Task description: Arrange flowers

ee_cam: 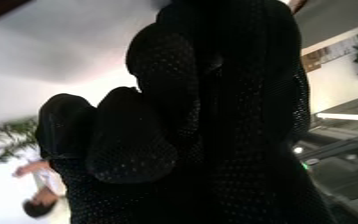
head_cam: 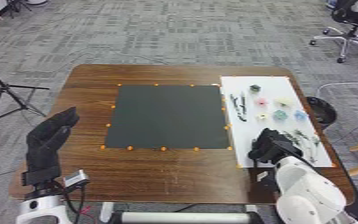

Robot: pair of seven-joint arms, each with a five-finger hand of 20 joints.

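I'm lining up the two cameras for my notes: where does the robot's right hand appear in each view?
Head view: right hand in the lower right of the picture, at the near end of the white sheet.
Right wrist view: the same hand very close to the camera, across the middle of the picture.
Shared landmark: that hand's black fabric glove.
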